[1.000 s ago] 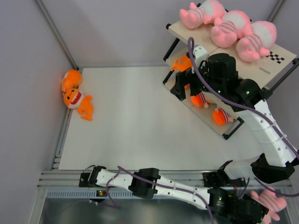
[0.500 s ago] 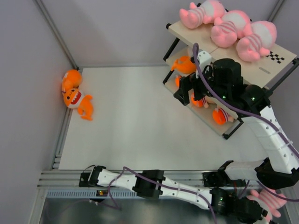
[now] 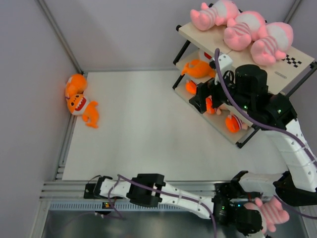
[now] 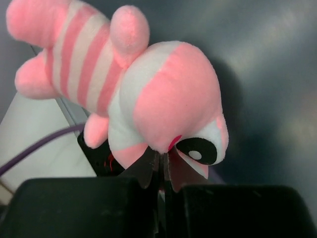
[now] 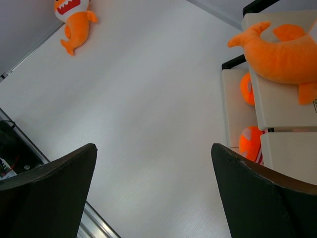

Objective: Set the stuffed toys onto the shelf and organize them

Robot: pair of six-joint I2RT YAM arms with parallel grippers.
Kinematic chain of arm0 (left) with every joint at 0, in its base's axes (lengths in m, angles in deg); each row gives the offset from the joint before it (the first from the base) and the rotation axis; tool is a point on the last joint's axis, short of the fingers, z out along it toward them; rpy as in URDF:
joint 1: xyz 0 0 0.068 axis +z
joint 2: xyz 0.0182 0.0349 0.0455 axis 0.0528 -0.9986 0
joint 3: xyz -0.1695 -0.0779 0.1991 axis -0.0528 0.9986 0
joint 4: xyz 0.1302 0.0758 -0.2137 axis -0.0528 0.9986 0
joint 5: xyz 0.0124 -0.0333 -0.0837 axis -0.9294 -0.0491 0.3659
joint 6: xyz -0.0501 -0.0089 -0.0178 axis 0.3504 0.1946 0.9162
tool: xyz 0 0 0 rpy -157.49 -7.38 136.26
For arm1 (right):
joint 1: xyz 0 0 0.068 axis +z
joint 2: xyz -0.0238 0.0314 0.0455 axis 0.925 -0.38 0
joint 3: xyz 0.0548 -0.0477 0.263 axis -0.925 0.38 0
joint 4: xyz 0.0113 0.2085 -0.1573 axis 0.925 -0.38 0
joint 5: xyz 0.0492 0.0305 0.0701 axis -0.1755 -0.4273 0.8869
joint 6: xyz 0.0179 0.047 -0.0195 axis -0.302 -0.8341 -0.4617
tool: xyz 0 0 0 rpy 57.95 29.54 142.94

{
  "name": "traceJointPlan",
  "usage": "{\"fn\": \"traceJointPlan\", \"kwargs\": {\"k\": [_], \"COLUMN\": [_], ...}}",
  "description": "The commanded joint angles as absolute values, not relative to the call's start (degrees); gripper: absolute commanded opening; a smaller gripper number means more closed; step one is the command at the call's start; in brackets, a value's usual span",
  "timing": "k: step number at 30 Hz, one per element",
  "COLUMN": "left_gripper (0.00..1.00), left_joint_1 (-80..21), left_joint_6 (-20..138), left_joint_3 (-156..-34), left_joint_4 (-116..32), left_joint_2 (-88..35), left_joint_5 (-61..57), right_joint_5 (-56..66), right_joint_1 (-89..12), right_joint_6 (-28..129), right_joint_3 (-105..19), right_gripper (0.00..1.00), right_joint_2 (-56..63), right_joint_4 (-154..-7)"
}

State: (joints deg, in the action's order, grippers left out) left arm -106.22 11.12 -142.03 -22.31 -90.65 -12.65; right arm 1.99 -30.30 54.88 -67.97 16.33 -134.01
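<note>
The shelf stands at the back right. Three pink striped stuffed toys lie on its top board. An orange toy lies on the middle board, and orange shapes sit on the lowest one. Two more orange toys lie at the table's left edge. My left gripper is shut on the head of a pink striped toy, off the table's near right corner. My right gripper hangs open and empty just left of the shelf, beside its orange toy.
A metal rail runs along the table's near edge, with the left arm stretched along it. Grey walls close the back and left. The right arm reaches over the shelf's lower boards.
My left gripper has shut on the pink toy and drawn it a little leftward. The right gripper has backed slightly right along the shelf front, still open.
</note>
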Motion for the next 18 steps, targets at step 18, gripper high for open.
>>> {"fn": "traceJointPlan", "kwargs": {"k": [18], "left_gripper": [0.0], "left_joint_1": [-95.5], "left_joint_6": [-0.3], "left_joint_3": [-95.4], "left_joint_4": [-1.6], "left_joint_2": [-45.2], "left_joint_5": [-26.6], "right_joint_5": [5.8], "right_joint_1": [-30.4], "right_joint_6": [56.9], "right_joint_3": [-72.9], "right_gripper": [0.99], "right_joint_2": [13.3], "right_joint_4": [-135.0]}}
